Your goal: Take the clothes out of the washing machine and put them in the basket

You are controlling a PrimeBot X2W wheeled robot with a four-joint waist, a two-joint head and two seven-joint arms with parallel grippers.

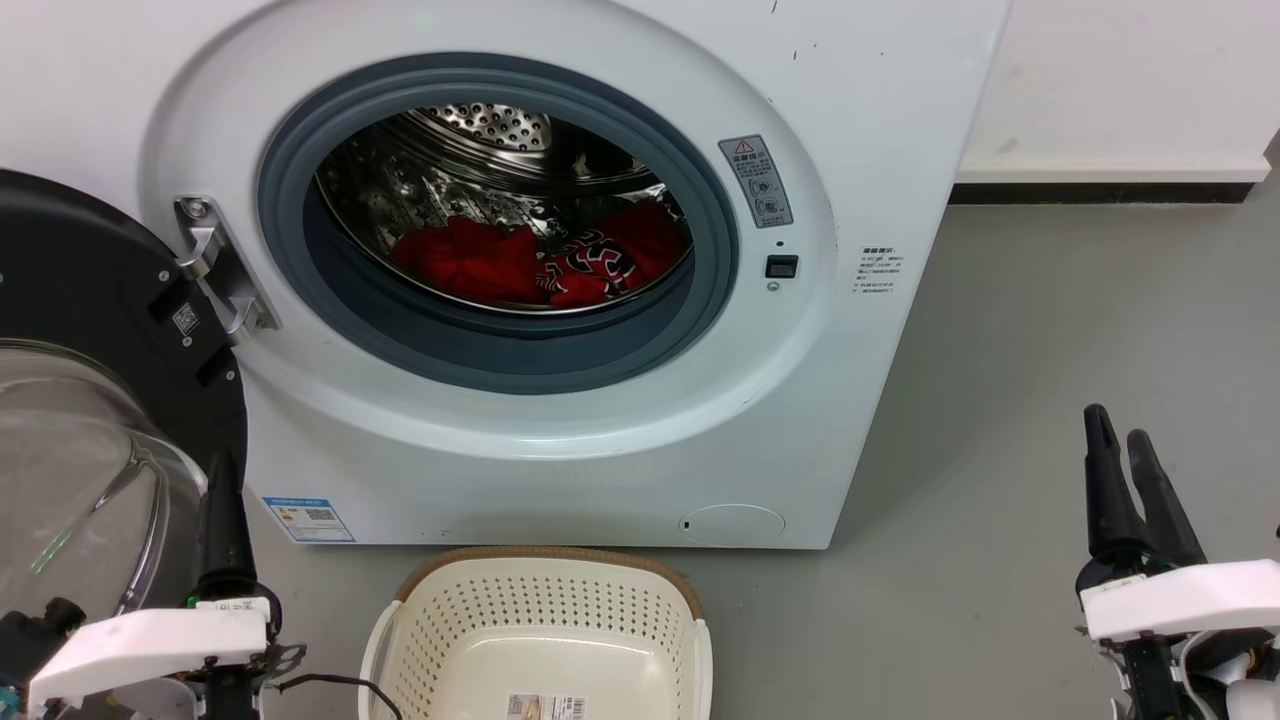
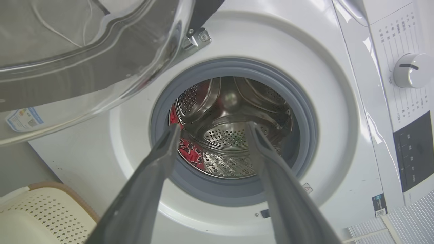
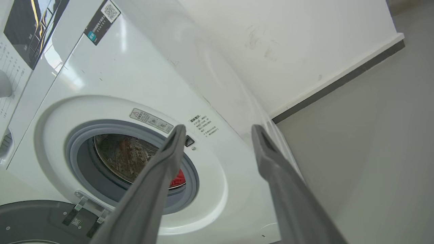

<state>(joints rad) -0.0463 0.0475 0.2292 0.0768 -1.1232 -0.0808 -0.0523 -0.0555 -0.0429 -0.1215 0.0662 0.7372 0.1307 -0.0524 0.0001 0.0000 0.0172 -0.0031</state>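
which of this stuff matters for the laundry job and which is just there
For the job: red clothes in the drum; washing machine, door open; basket on the floor before it.
Just there: control dial; warning sticker; skirting board.

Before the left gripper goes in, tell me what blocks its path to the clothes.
Nothing visible does. The door is swung aside to the left, the porthole stands open, and the left gripper, jaws apart, points at the bare middle of the drum, with the clothes off to the left in its wrist view.
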